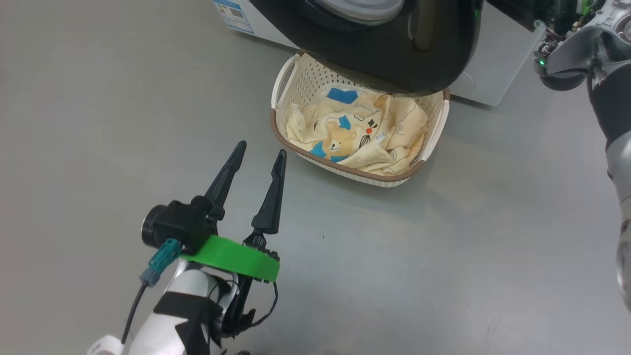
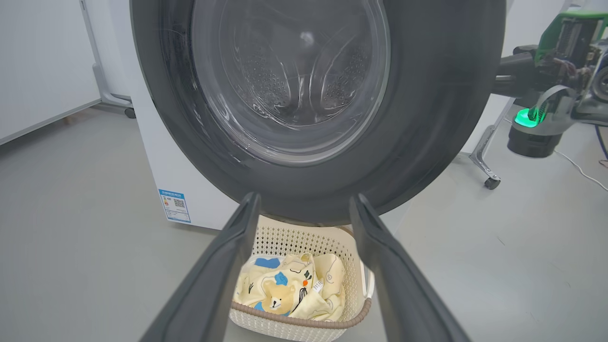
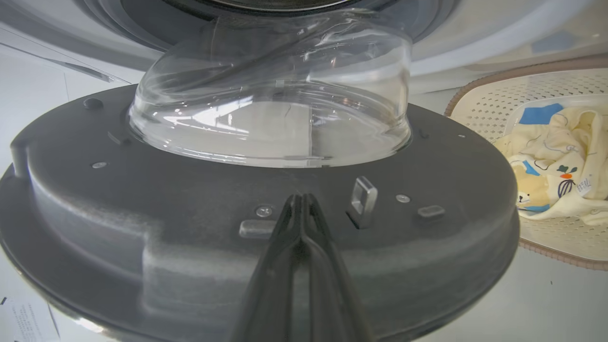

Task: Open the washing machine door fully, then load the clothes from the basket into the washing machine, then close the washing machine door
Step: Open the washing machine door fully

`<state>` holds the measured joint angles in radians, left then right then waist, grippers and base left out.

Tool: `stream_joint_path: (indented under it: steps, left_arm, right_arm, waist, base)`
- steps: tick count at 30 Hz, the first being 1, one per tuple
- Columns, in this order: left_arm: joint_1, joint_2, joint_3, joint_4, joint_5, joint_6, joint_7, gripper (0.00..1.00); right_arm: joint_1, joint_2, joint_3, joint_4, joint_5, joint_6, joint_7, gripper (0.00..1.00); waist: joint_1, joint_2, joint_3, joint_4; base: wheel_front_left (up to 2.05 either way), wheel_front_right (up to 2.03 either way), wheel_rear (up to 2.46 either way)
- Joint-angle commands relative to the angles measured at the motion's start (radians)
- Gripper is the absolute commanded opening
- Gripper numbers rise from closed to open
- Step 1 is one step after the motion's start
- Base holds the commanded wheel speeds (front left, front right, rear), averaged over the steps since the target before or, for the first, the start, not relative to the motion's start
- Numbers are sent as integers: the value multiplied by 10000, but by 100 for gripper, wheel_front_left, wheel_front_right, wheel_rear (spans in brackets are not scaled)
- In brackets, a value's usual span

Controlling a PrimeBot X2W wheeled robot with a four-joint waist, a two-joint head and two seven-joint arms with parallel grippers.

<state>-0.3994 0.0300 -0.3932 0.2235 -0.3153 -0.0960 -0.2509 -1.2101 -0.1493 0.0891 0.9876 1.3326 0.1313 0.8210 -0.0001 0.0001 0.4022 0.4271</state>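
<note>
- Under the part-open washing machine door [image 1: 394, 59], on grey floor [image 1: 98, 98]: basket [image 1: 345, 168] with the clothes [image 1: 355, 133] heaped inside. Far end tucked beneath the door's black rim, hidden from the head view.
- From the left wrist view: door's outer face, perforated drum [image 2: 294, 80] dim through the glass, blue sticker [image 2: 175, 205] low on the white washing machine [image 2: 166, 178].
- From the right wrist view: door's grey inner face, domed glass [image 3: 270, 109] bulging toward the machine's opening, metal latch loop [image 3: 363, 199].
- Left tool [image 1: 262, 148]: fingers spread apart, empty, over bare floor just short of the basket's near rim. Plenty of open floor all round.
- Right tool [image 3: 300, 197]: fingers pressed together, tips at the door's inner face just beside the latch loop. Contact impossible to confirm.
- Right arm [image 1: 616, 98] cut off at the head view's right edge; machine's top out of frame.
</note>
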Motion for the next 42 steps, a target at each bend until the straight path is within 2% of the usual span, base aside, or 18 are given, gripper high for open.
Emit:
stream_joint_path:
  steps: [1,19,32,42]
  left_arm:
    - [65,202,373,-279,69,-1,-109,100]
    - [206,202,514,-237,144,-62,-109,100]
    - [265,202,469,-206,120,-81,-109,100]
    - [352,202,441,-157,124,-60,-109,100]
  right_arm:
    - [-16,391,143,-393,125,-6,154,0]
    - [937,879,906,-1355,436,-6,1019,0]
    - [1603,983,1622,-2052,918,-6,1440,0]
    - [2208,989,3209,-2992,2148,-6,1520,0]
  waist:
    - [1,-1,-27,-13]
    - [1,-1,-283,-61]
    - [1,-1,-452,-12]
    - [1,-1,-642,91]
  base:
    - [0,0,0]
    - [0,0,0]
    - [0,0,0]
    - [0,0,0]
